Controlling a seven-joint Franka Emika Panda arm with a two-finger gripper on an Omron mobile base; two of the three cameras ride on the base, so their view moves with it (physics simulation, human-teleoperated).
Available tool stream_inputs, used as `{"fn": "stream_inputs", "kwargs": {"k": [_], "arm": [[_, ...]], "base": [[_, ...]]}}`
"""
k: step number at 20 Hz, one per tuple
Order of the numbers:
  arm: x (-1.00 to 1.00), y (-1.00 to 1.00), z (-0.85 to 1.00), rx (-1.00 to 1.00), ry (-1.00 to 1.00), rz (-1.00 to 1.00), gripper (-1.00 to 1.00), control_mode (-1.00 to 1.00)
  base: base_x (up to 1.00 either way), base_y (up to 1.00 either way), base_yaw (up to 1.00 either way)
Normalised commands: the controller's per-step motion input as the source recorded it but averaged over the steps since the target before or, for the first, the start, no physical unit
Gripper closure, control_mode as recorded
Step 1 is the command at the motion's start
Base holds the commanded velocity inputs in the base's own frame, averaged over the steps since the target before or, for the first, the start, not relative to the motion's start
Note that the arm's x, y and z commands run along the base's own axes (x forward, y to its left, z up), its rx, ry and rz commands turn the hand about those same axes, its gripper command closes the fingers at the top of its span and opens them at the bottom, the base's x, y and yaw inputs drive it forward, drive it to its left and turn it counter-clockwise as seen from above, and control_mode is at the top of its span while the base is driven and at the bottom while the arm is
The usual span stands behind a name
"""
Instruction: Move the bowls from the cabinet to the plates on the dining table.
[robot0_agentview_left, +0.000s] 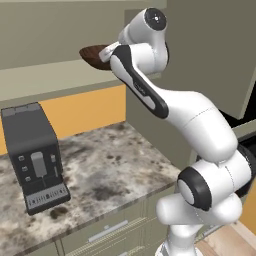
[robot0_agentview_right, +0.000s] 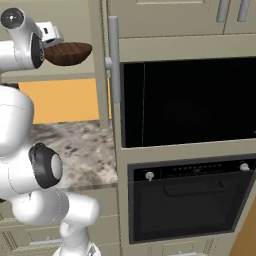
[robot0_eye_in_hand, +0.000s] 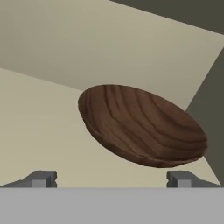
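I have the gripper (robot0_eye_in_hand: 111, 179) at full spread, holding nothing, lined up just short of the dark wood-grain bowl (robot0_eye_in_hand: 142, 124) so the jaws can close on its rim. The bowl sits on the cabinet (robot0_agentview_left: 45, 75) shelf, up above the speckled counter (robot0_agentview_left: 110, 170). Its inside looks empty. The coffee machine (robot0_agentview_left: 35, 157) stands well clear below.

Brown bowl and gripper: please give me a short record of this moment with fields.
bowl: dark brown wooden bowl, on the cabinet shelf
gripper: gripper open, fingertips wide apart, bowl just ahead of it, not held
arm: raised up to the shelf
counter: speckled stone counter below, with a dark coffee machine
beside: black ovens to the right
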Motion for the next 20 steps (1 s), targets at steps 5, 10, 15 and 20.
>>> {"fn": "stream_inputs", "kwargs": {"k": [5,10,15,20], "arm": [[0.10,0.04,-0.07,0.00,0.00,0.00,-1.00,-1.00],[0.09,0.07,-0.13,0.00,0.00,0.00,-1.00,-1.00],[0.15,0.04,-0.15,0.00,0.01,0.01,-1.00,-1.00],[0.29,0.00,-0.12,0.00,0.02,0.02,-1.00,-1.00]], "base": [[0.00,0.00,0.00],[0.00,0.00,0.00],[0.00,0.00,0.00],[0.00,0.00,0.00]]}}
